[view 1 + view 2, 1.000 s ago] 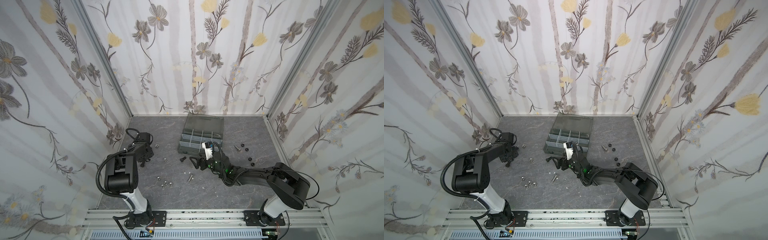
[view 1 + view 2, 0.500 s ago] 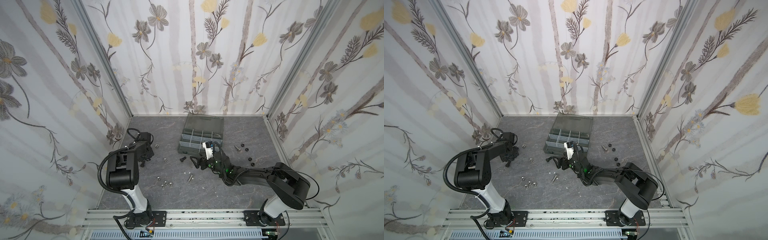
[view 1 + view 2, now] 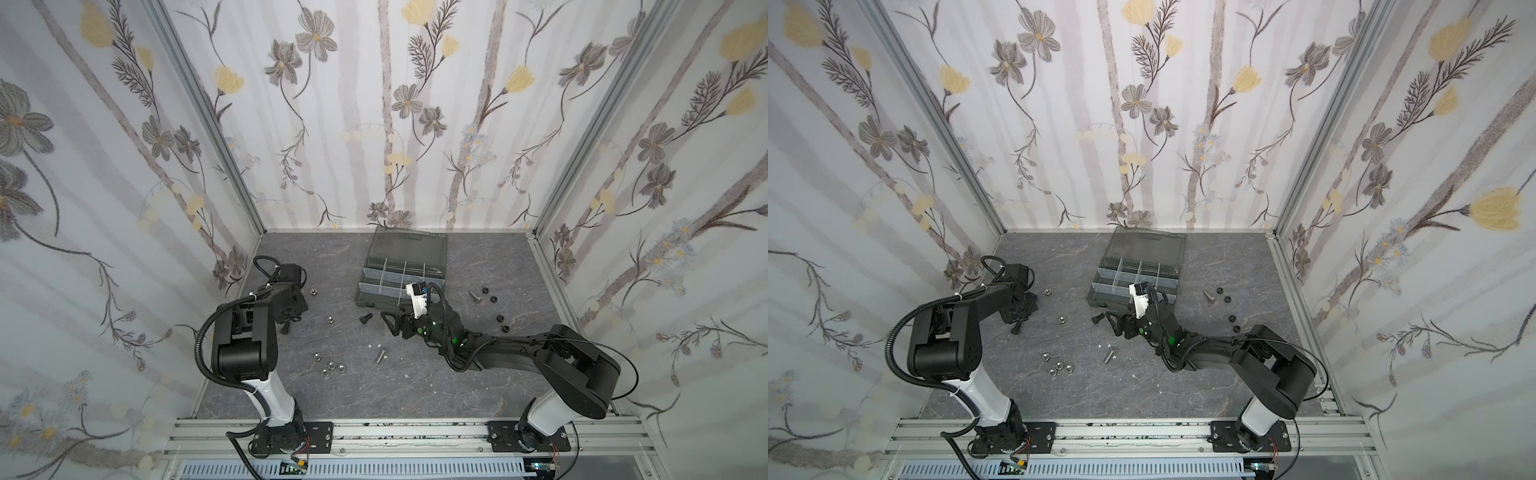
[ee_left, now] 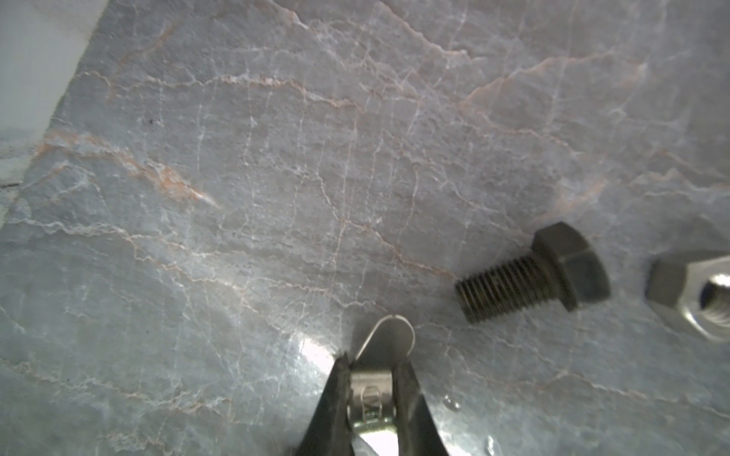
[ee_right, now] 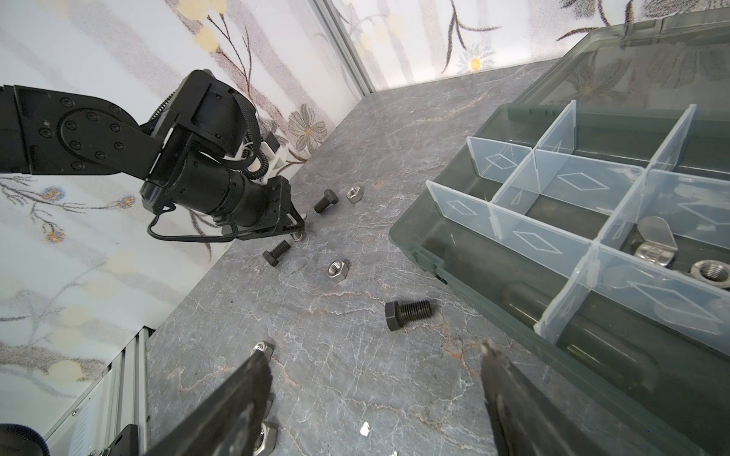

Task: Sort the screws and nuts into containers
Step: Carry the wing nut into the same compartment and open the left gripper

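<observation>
Up close, left claw (image 4: 373,367) pinches wing nut (image 4: 371,395), unseen in top views; right claw (image 5: 374,351) wide, empty.

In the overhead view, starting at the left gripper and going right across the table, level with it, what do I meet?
Left gripper, jaws shut on a silver wing nut → shiny silver hex nut → black hex-head bolt → right gripper, jaws open → black hex nut.
</observation>
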`<state>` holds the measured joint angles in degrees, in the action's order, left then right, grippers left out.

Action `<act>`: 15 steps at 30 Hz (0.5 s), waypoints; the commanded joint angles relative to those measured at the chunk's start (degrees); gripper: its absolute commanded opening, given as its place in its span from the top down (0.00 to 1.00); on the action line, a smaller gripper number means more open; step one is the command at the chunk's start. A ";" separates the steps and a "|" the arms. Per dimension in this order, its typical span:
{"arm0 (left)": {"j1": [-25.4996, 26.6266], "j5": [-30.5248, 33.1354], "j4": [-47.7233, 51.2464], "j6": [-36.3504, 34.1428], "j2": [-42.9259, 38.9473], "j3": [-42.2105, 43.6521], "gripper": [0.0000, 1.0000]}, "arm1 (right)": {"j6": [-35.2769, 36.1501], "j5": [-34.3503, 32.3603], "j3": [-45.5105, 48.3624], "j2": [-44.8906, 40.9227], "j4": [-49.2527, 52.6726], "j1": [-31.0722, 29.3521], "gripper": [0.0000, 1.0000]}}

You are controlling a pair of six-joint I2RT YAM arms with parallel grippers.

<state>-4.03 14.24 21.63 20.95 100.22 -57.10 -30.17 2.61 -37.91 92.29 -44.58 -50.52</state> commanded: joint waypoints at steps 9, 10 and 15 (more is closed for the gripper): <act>8.01 -3.82 2.52 1.67 -8.06 -3.89 0.88 | 0.30 -1.95 1.79 -4.01 -0.20 3.12 0.16; 9.35 -4.02 2.75 1.97 -8.43 -4.54 0.88 | 0.33 -1.92 2.04 -4.26 -0.02 3.13 0.16; 16.45 -4.09 3.92 3.54 -8.16 -8.92 0.88 | 0.30 -2.58 4.09 -6.77 0.13 7.48 0.16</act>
<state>10.02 10.26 24.34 22.65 91.92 -64.01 -29.93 1.06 -34.68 86.87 -43.79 -44.14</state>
